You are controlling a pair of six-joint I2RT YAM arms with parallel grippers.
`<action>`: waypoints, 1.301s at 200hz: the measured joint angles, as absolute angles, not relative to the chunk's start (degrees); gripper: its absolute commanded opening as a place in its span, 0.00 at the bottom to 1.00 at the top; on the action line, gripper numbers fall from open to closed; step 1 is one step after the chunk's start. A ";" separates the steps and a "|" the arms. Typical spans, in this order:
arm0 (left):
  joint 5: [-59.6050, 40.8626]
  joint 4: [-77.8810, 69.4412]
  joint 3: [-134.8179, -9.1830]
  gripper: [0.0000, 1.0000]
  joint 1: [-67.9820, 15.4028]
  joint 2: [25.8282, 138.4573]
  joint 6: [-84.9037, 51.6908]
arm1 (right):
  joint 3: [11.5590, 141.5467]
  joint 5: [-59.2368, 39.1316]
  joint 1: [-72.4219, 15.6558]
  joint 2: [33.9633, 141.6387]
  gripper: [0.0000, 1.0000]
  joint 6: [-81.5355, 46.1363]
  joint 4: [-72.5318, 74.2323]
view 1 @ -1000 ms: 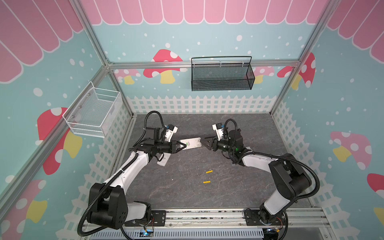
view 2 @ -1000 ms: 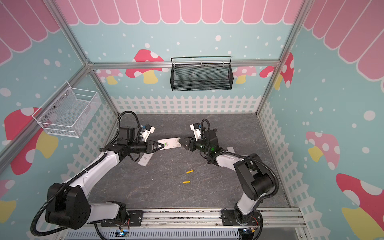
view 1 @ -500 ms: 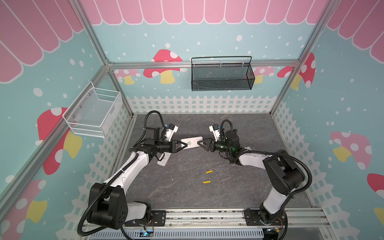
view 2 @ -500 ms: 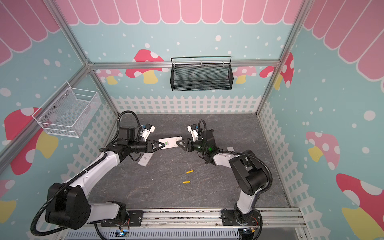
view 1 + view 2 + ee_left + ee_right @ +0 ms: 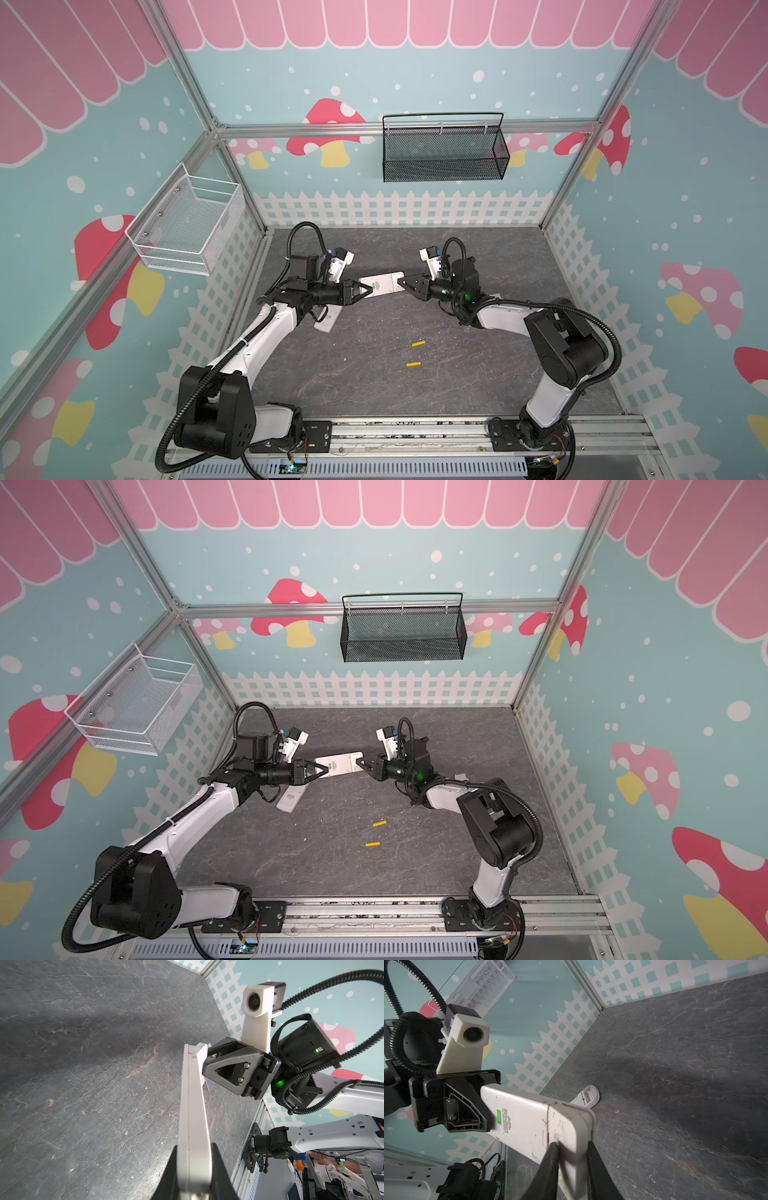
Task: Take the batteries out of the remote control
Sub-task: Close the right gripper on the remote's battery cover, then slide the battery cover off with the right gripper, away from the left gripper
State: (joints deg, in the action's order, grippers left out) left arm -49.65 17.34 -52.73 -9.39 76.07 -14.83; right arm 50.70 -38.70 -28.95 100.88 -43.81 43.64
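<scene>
White plastic, the remote (image 5: 381, 284) hangs clear of the bench (image 5: 478, 374), spanned between the two arms. The left tool (image 5: 368, 289) is clamped across its label end, and the right tool (image 5: 400, 282) is nipped narrow onto the cover end, one fingertip (image 5: 550, 1159) at the seam. To do this well, I judge the left grip should stay rigid while the right draws the cover straight along the body, without twisting. Two yellow batteries (image 5: 418, 343) lie loose mid-bench, well apart from both tools; no dark ones show, so they are likely inside. A second remote (image 5: 326, 324) lies under the left arm. Dark, veined and stone-like, the bench sits inside mushroom-print walls carrying a black wire basket (image 5: 444, 162) and a white mesh basket (image 5: 187, 232).
</scene>
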 measured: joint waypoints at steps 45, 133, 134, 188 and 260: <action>-48.58 17.37 -52.73 0.00 -9.39 76.07 -14.81 | 50.89 -39.05 -28.99 100.75 0.18 -43.79 43.62; -47.09 17.85 -52.73 0.00 -9.45 76.23 -14.76 | 50.85 -41.04 -30.13 99.35 0.06 -43.55 43.75; -47.09 17.85 -52.73 0.00 -9.45 76.25 -14.76 | 50.85 -41.04 -30.13 99.33 0.06 -43.55 43.75; -47.22 17.74 -52.73 0.00 -9.89 76.29 -14.59 | 50.35 -41.45 -30.46 98.06 0.01 -43.24 43.55; -46.61 17.74 -52.73 0.00 -10.44 76.31 -14.11 | 44.49 -39.81 -26.17 86.19 0.00 -39.94 38.24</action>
